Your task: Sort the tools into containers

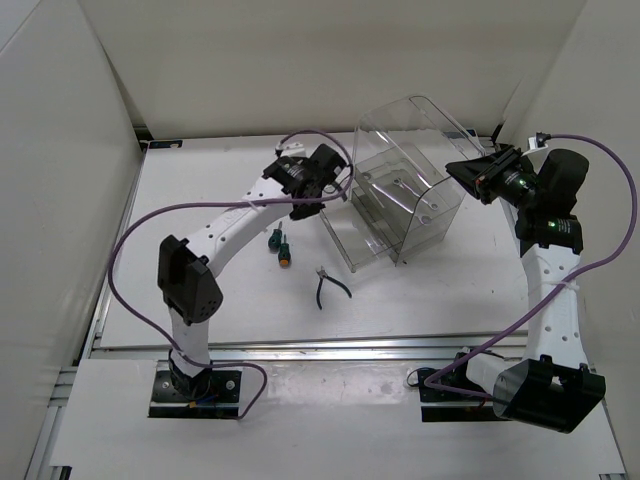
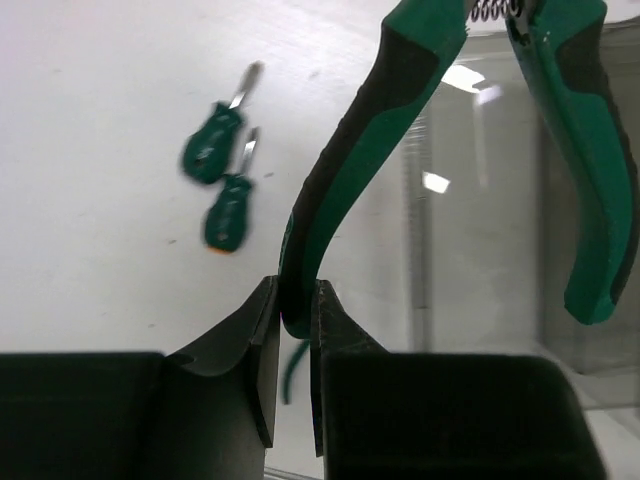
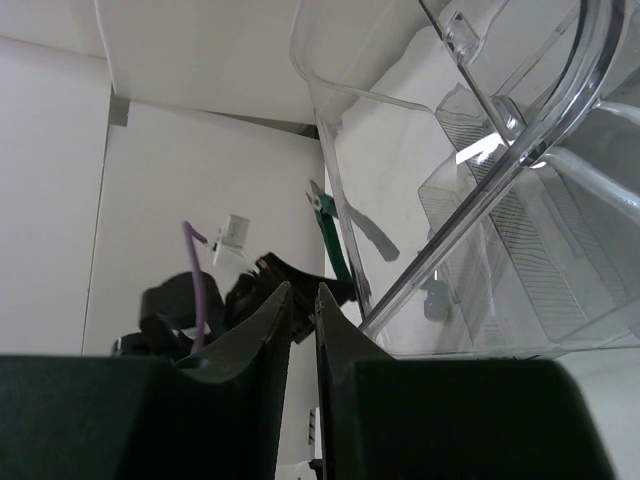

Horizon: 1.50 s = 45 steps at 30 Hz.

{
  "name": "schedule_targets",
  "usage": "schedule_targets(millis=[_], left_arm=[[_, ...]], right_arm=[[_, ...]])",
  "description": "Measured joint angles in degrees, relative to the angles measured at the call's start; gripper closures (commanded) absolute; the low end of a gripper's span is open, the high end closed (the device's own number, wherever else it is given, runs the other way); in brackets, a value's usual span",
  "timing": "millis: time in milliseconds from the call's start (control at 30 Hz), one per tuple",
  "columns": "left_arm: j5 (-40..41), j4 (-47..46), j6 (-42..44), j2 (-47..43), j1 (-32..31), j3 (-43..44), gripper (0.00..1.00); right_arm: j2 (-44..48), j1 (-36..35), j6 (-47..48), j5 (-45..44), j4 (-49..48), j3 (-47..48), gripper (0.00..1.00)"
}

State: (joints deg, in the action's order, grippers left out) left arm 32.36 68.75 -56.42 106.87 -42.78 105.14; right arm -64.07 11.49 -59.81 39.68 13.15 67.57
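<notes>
My left gripper (image 2: pixel 297 295) is shut on one handle of green-and-black pliers (image 2: pixel 350 140), which hang in front of the clear bin's (image 2: pixel 480 250) wall. In the top view that gripper (image 1: pixel 338 188) is at the left side of the clear bin (image 1: pixel 440 215). Two green stubby screwdrivers (image 2: pixel 212 150) (image 2: pixel 228 212) lie on the table below; they also show in the top view (image 1: pixel 272 238) (image 1: pixel 285 253). A second pair of dark-handled pliers (image 1: pixel 330 287) lies in front of the bin. Silver tools (image 1: pixel 408 188) show faintly inside it. My right gripper (image 1: pixel 455 170) is shut and empty by the bin's upper right edge (image 3: pixel 520 150).
White walls close in the table on the left, back and right. A purple cable (image 1: pixel 140 235) loops from the left arm. The table's front edge is a metal rail (image 1: pixel 300 350). From the right wrist I see the held pliers (image 3: pixel 330 235) past the bin's wall.
</notes>
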Motion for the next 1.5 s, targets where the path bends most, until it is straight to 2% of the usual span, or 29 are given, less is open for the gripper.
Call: schedule_targets(millis=[133, 300, 500, 867, 1100, 1200, 1500], left_arm=[[-3.5, -1.6, 2.2, 6.0, -0.1, 10.0, 0.90], [-9.4, -1.5, 3.7, 13.2, -0.2, 14.7, 0.90], [-14.5, -0.5, 5.0, 19.5, -0.3, 15.6, 0.90], [-17.9, 0.9, 6.8, 23.4, -1.2, 22.7, 0.90], [-19.8, 1.5, 7.9, 26.2, -1.3, 24.2, 0.88], [-21.1, 1.5, 8.0, 26.9, -1.3, 24.2, 0.78], [-23.6, -1.3, 8.9, 26.9, -1.3, 24.9, 0.23]], right_arm=[[0.0, 0.0, 0.0, 0.0, 0.0, 0.0, 0.81], [0.0, 0.0, 0.0, 0.0, 0.0, 0.0, 0.81], [-0.1, 0.0, 0.0, 0.0, 0.0, 0.1, 0.81], [-1.3, 0.0, 0.0, 0.0, -0.3, 0.3, 0.81], [-1.6, 0.0, 0.0, -0.1, -1.2, 0.3, 0.81], [-1.6, 0.0, -0.1, 0.0, -1.3, 0.3, 0.80], [-1.6, 0.0, -0.2, 0.0, -1.3, 0.3, 0.79]])
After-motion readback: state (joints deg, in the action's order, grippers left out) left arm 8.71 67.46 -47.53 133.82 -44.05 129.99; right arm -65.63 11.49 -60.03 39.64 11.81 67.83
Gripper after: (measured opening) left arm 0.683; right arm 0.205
